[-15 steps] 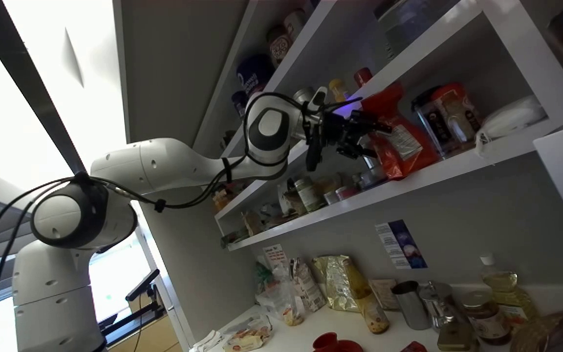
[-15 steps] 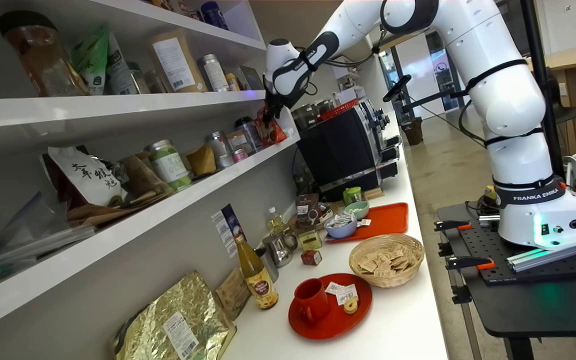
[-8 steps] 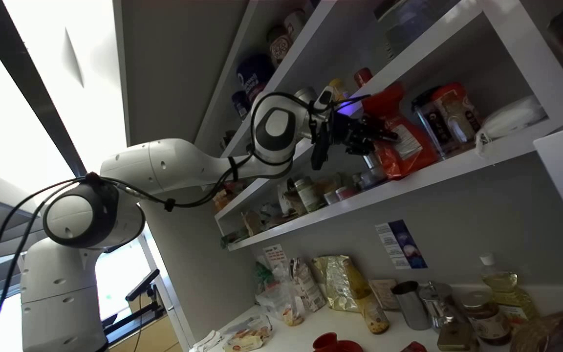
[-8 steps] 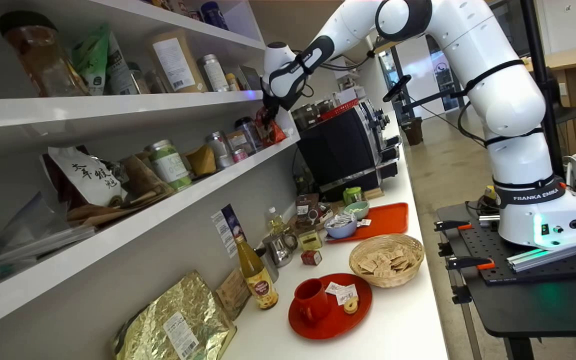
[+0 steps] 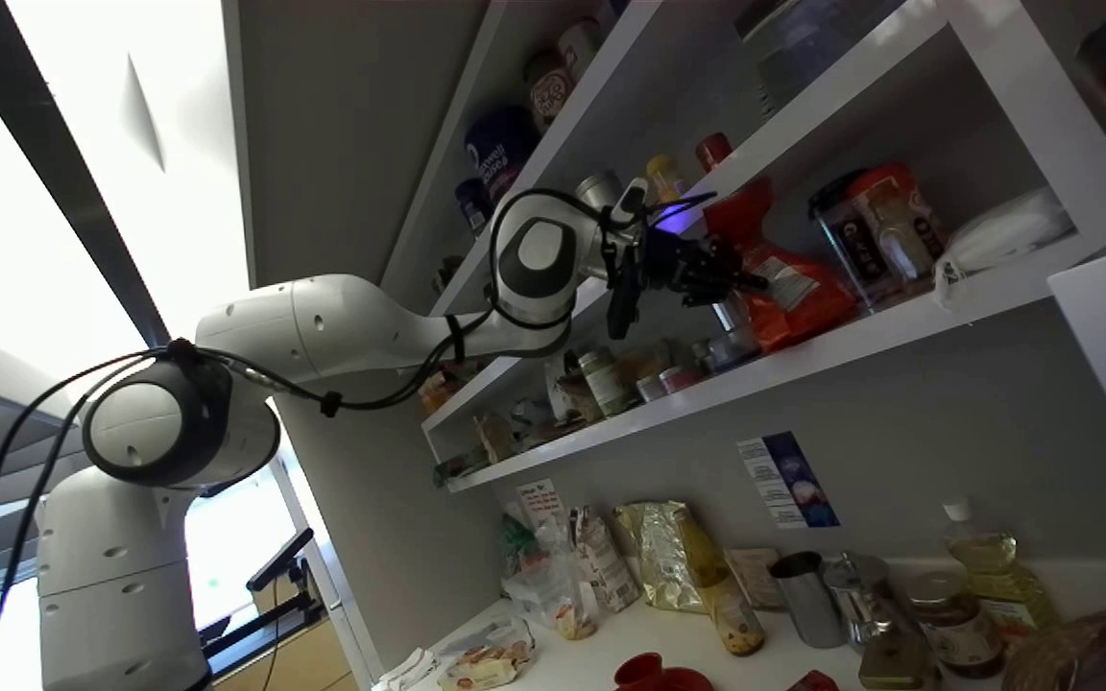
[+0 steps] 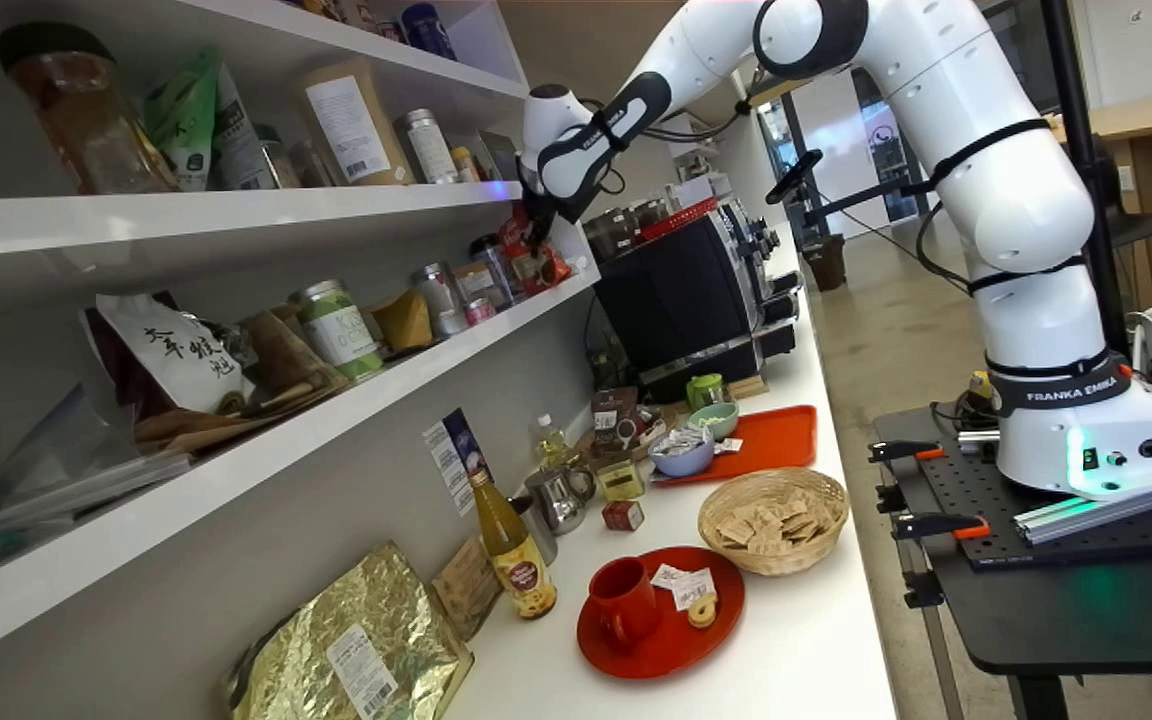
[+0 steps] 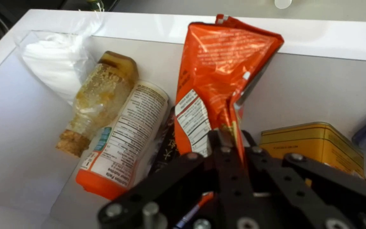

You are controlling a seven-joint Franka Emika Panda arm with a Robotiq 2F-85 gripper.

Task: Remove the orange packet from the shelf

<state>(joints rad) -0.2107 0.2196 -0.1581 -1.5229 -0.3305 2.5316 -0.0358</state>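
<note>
A: Against half a second ago: pincer sits slightly farther back, and the orange packet leans after it. In an exterior view the packet's top is lower, its middle drawn in to a waist.

B: Meaning for the task?

A: My reading: the grip holds and the outward pull is starting. Removal not done. Packet's base, below the pincer, appears to be at the front edge of the shelf; whether weight still bears there, cannot tell.

B: State of the pincer?

A: Narrow. Wrist view shows the jaws close together with a pleat of the packet caught between them.

B: Describe the packet.

A: Glossy orange-red, crinkled. Gathered thin at the pincer, flaring broad beyond it. White printed panel just left of the pinched fold in the wrist view.

B: Neighbours?

A: Wrist view: label-wrapped canister left of the pincer, yellow tin right of it. Thin pleat could slip; suggest a slow pull, clear of both.
</note>
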